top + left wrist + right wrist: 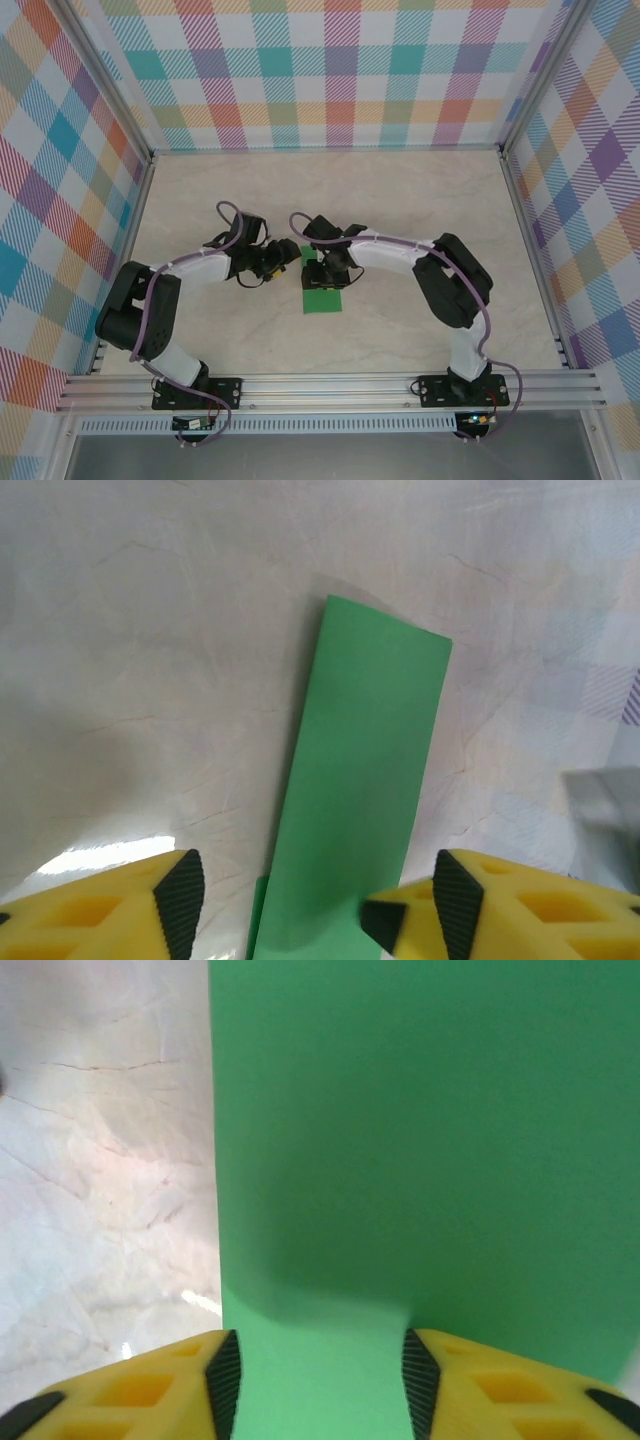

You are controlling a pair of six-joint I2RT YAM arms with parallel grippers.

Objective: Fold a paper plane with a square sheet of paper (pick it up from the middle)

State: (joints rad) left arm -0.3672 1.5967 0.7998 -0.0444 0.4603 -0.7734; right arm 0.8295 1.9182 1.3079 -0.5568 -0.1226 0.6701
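Top view: a thin, bright-green sheet of paper point(322, 299) lies flat at centre frame on the pale marbled table point(200, 200). Its lower part shows as a plain rectangle with sharp corners. Its upper part is covered by the arms.

- Both arms reach in toward centre frame from the bottom corners.
- The left gripper point(284, 262) is at the paper's upper left edge.
- The right gripper point(327, 272) stands over the paper's upper half.
- Pastel chequered walls point(340, 70) close in the table on three sides.

Left wrist view: the paper point(365, 770) shows as a long narrow strip running from bottom centre up to the right of centre, flat on the table.

- A second layer's edge peeks out at the strip's bottom left.
- The left gripper point(312, 905) has its yellow fingers point(100, 910) spread wide, one to each side of the strip.
- The right gripper's black fingertip overlaps the strip's edge. Nothing is pinched.

Right wrist view: green paper point(420, 1140) covers everything right of a straight vertical edge, with bare table point(100, 1160) to the left.

- The right gripper point(315, 1385) has its jaws apart and paper in plain sight between the pads.
- A soft shadow lies on the sheet just ahead of the pads.
- Whether the pads touch the paper cannot be told.
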